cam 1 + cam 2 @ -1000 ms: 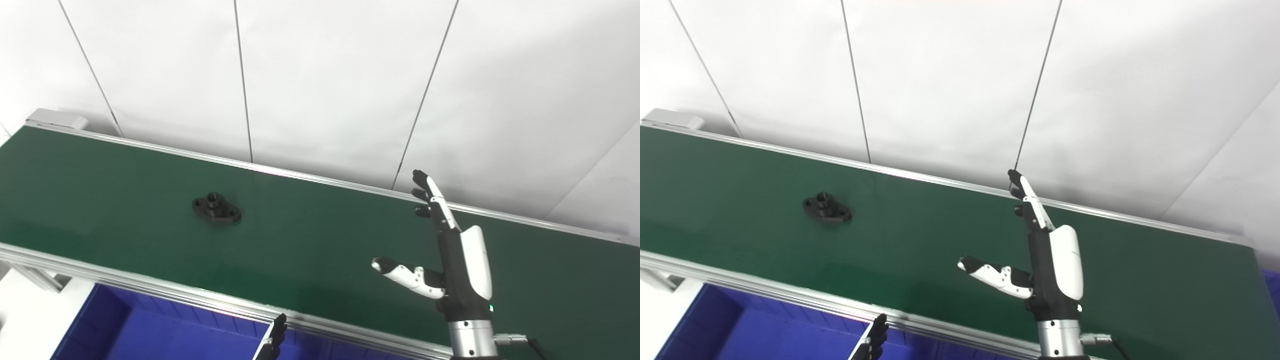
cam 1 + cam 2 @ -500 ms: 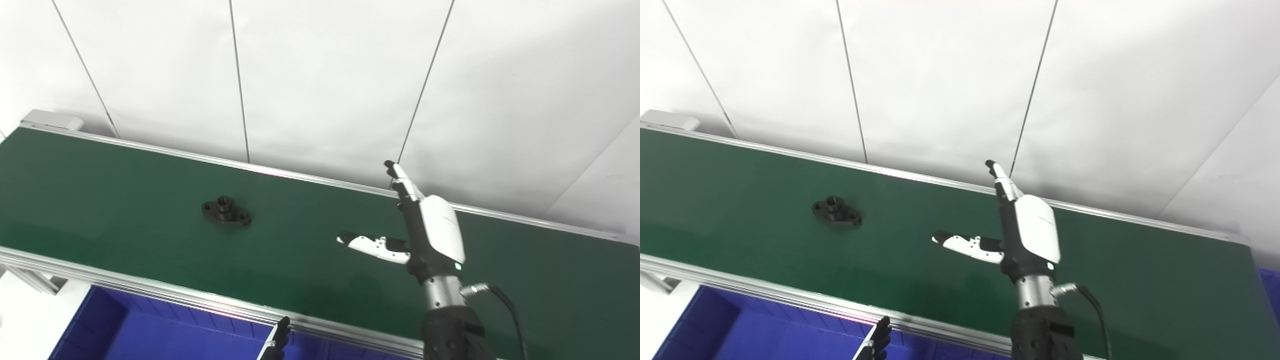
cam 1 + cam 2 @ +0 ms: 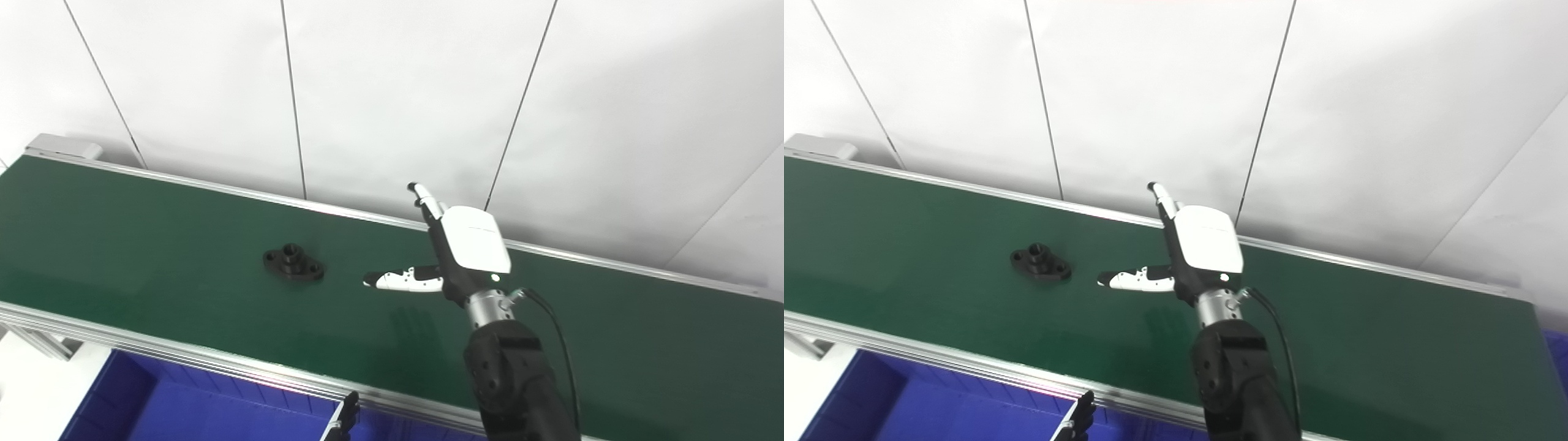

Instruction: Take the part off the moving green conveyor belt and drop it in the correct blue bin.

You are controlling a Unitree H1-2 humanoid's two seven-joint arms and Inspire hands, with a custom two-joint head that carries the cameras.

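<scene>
A small black flanged part (image 3: 293,262) with a raised hub lies on the green conveyor belt (image 3: 122,245), left of centre. My right hand (image 3: 450,251) is open above the belt, fingers up and thumb (image 3: 401,280) stretched left toward the part, a short gap away from it. It holds nothing. Only the fingertips of my left hand (image 3: 349,411) show at the bottom edge, over the blue bin (image 3: 184,410); I cannot tell how it stands.
The belt has aluminium rails along its near (image 3: 184,358) and far (image 3: 612,264) sides. A white panelled wall (image 3: 398,92) rises behind it. A sliver of a second blue bin (image 3: 1557,343) shows at the far right.
My right hand has moved left and farther across the belt toward the part. The part has travelled a little to the right on the belt. The left fingertips have sunk lower.
</scene>
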